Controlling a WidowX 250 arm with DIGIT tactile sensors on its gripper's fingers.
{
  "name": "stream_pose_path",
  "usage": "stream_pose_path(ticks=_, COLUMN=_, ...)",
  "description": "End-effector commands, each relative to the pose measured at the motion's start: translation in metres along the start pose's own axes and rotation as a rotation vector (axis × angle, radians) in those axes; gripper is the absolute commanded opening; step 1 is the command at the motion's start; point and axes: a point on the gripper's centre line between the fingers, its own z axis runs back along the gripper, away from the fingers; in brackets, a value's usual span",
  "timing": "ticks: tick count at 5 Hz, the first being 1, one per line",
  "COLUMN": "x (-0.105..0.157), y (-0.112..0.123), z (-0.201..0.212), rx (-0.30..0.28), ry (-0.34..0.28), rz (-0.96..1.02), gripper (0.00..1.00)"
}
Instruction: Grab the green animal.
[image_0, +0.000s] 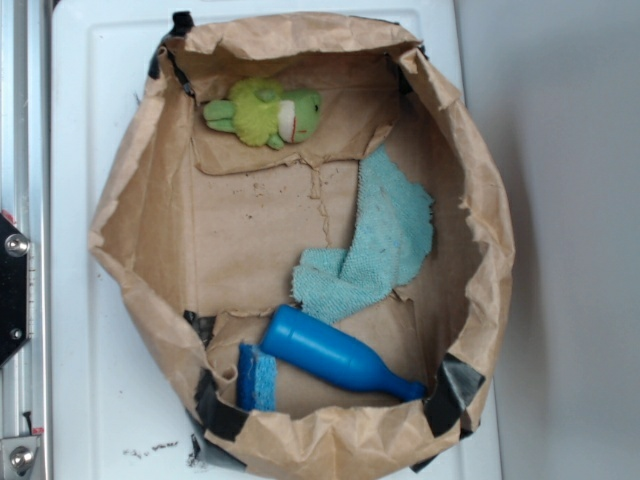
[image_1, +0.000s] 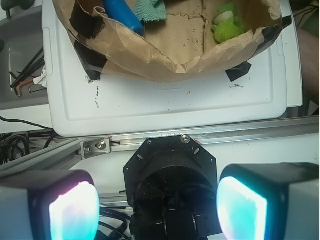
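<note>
The green animal (image_0: 265, 113) lies unlabelled in the paper basin (image_0: 130, 190).

The plush frog (image_0: 265, 113) is fuzzy yellow-green with darker green head and limbs (mouth patch white and red). The terry cloth (image_0: 375, 245) is teal, the bottle (image_0: 335, 353) blue, the paper bag (image_0: 130, 190) brown.
</note>
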Motion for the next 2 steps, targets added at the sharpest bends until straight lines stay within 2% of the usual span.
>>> stream_pose_path(ticks=1, x=0.000, y=0.000, z=0.000, rx=0.000, ry=0.000, rz=0.000, gripper=1.00)
stream_pose_path(ticks=2, x=0.031, y=-0.004, z=-0.002, rx=-0.017, ry=-0.020, rz=0.052, gripper=1.00)
